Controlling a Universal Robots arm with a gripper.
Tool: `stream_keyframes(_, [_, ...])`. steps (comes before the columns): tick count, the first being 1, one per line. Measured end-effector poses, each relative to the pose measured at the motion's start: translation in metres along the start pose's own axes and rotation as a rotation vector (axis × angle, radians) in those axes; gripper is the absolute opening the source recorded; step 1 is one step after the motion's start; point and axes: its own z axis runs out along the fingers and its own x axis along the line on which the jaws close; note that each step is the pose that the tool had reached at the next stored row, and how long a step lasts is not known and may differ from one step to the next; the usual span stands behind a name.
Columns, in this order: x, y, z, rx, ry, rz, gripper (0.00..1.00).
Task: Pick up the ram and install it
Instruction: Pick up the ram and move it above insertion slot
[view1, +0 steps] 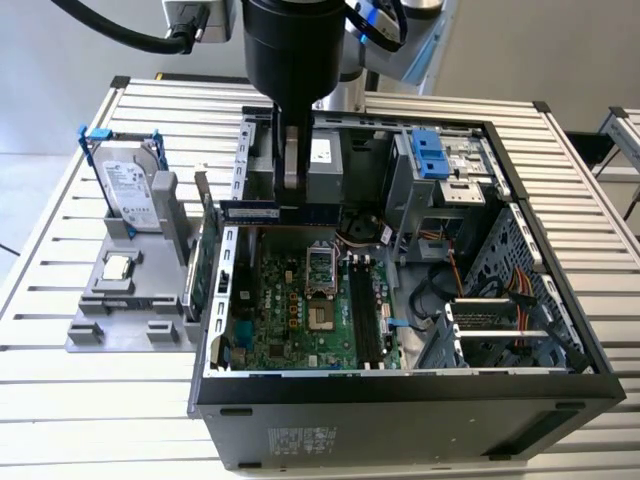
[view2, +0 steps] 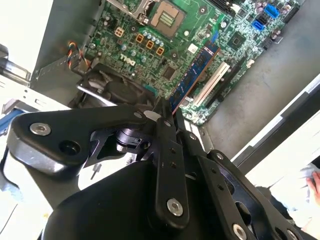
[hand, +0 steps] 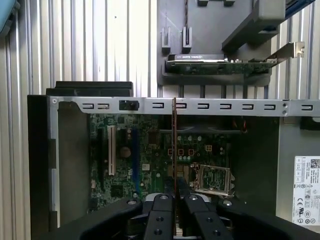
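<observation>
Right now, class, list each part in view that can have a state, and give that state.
gripper: shut on the ram
ram: held over the computer case, not in a slot
computer case: on its side, open
memory slots: empty
CPU socket: open, no chip in it
CPU chip: flat on the grey holder
hard drive: upright in the grey holder

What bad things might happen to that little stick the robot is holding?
The ram hangs in the gripper above the open case, so it might knock the metal rim going down. It also lies crosswise to the black slots, so pushing it in unturned could bend it.
</observation>
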Motion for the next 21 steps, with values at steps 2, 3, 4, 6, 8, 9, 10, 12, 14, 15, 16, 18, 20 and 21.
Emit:
stream_keyframes(2, [0.0000,-0.0024,0.0000,0.0000,-0.0001,0.000,0.00])
stream_keyframes(3, [-0.0001,-0.0036,0.0000,0.0000,0.0000,0.000,0.00])
stream_keyframes(4, [-0.0001,-0.0048,0.0000,0.0001,0.0000,0.000,0.00])
stream_keyframes(6, [-0.0001,-0.0072,-0.0001,0.0000,-0.0001,0.000,0.00])
stream_keyframes(8, [-0.0001,-0.0091,-0.0001,0.0000,-0.0001,0.000,0.00])
stream_keyframes(9, [-0.0001,-0.0102,-0.0001,0.0000,0.0000,0.000,0.00])
stream_keyframes(10, [-0.0001,-0.0113,-0.0001,0.0000,-0.0001,0.000,0.00])
stream_keyframes(12, [-0.0001,-0.0135,-0.0002,0.0000,0.0000,0.000,0.00])
stream_keyframes(14, [-0.0001,-0.0155,-0.0002,0.0000,-0.0001,0.000,0.00])
stream_keyframes(15, [-0.0001,-0.0165,-0.0002,0.0000,-0.0001,0.000,0.00])
stream_keyframes(16, [-0.0002,-0.0173,-0.0002,0.0000,-0.0001,0.000,0.00])
stream_keyframes(18, [-0.0002,-0.0195,-0.0003,0.0000,0.0000,0.000,0.00])
stream_keyframes(20, [-0.0002,-0.0218,-0.0003,0.0000,-0.0001,0.000,0.00])
stream_keyframes(21, [-0.0002,-0.0230,-0.0003,0.0000,0.0000,0.000,0.00])
